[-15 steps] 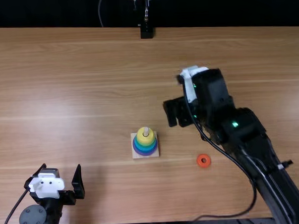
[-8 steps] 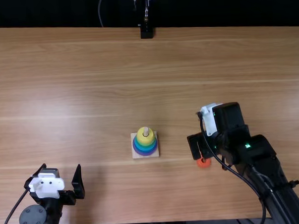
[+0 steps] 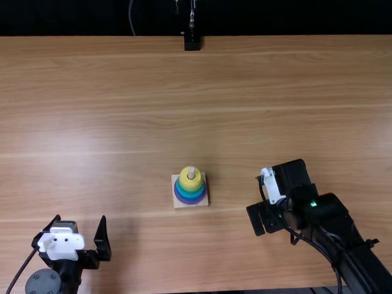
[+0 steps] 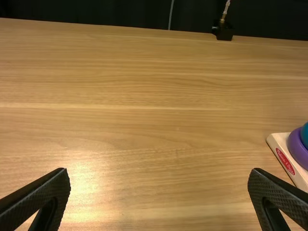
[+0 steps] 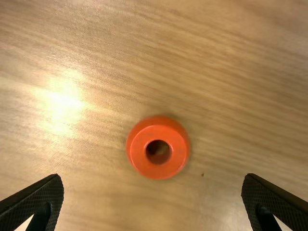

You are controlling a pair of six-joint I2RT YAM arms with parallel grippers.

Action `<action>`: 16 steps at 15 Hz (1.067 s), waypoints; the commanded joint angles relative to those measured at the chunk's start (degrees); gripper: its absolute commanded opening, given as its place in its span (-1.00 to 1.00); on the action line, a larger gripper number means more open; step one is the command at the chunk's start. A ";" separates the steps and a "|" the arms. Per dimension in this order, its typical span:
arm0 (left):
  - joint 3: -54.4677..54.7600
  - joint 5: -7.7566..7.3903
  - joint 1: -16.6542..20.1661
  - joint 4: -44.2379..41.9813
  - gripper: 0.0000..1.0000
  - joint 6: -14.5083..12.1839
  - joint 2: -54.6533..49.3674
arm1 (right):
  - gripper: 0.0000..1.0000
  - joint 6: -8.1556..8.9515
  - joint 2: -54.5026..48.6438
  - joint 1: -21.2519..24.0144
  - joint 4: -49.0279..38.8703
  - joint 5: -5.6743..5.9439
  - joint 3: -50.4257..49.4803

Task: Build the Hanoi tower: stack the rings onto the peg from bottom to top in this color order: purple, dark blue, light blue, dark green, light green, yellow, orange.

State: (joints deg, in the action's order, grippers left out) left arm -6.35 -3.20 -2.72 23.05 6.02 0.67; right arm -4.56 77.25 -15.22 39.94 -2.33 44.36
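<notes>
My left gripper [image 3: 80, 220] stands open at the near left, its fingertips apart in the left wrist view, gripper [image 4: 159, 173]. The right gripper [image 3: 276, 228] is low at the near right, also open; in the right wrist view this gripper [image 5: 152, 181] has the orange ring [image 5: 136, 150] lying flat on the table just ahead, between the lines of its fingers and not held. Left of the right gripper, the wooden base [image 3: 178, 204] bears a peg [image 3: 191, 172] with yellow [image 3: 191, 183] uppermost, blue-toned rings under it and a purple ring [image 4: 298, 150] at the bottom.
The brown table [image 3: 116, 111] stretches behind and between the arms. A black stand [image 3: 192, 42] is at its far edge. The right arm's cable hangs in a loop beside that arm.
The right gripper has moved toward the near edge, from beyond the orange ring to over its spot, hiding the ring from the top view. The left arm and the tower have stayed put.
</notes>
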 commanded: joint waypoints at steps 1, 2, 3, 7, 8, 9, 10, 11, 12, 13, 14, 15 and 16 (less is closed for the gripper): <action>6.35 -0.28 0.17 4.48 1.00 -0.64 -0.67 | 1.00 0.23 -0.52 0.19 -2.44 0.32 -1.64; 6.35 -0.28 0.17 4.48 1.00 -0.64 -0.67 | 1.00 0.23 -0.52 0.28 -3.92 0.32 -2.08; 6.35 -0.28 0.17 4.48 1.00 -0.64 -0.67 | 1.00 0.23 -0.52 0.28 -4.34 0.32 -2.08; 6.35 -0.28 0.17 4.48 1.00 -0.64 -0.67 | 1.00 0.23 -0.09 0.11 -4.44 0.32 -1.47; 6.35 -0.28 0.17 4.48 1.00 -0.64 -0.67 | 1.00 0.23 0.09 0.11 -4.44 0.32 -1.29; 6.35 -0.28 0.17 4.48 1.00 -0.64 -0.67 | 1.00 0.23 0.27 0.11 -4.44 0.32 -1.20; 6.35 -0.28 0.17 4.48 1.00 -0.64 -0.67 | 1.00 0.23 0.53 0.11 -4.44 0.32 -1.12; 6.35 -0.28 0.17 4.48 1.00 -0.64 -0.67 | 1.00 0.34 2.20 0.11 -4.44 0.32 -0.94; 6.35 -0.28 0.17 4.48 1.00 -0.64 -0.67 | 1.00 0.34 3.87 0.11 -4.44 0.32 -0.94; 6.35 -0.28 0.17 4.48 1.00 -0.64 -0.67 | 1.00 0.34 4.31 0.11 -4.44 0.32 -0.94; 6.35 -0.28 0.17 4.48 1.00 -0.64 -0.67 | 1.00 0.55 4.40 0.11 -4.44 0.32 -0.94; 6.35 -0.28 0.17 4.48 1.00 -0.64 -0.67 | 1.00 1.92 4.48 0.02 -4.44 0.22 -0.94; 6.35 -0.28 0.17 4.48 1.00 -0.64 -0.67 | 1.00 3.50 4.84 0.02 -4.44 0.22 -0.85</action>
State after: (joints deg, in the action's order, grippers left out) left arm -6.37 -3.18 -2.74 23.03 5.98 0.67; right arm -2.92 81.47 -15.20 35.59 -2.33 43.00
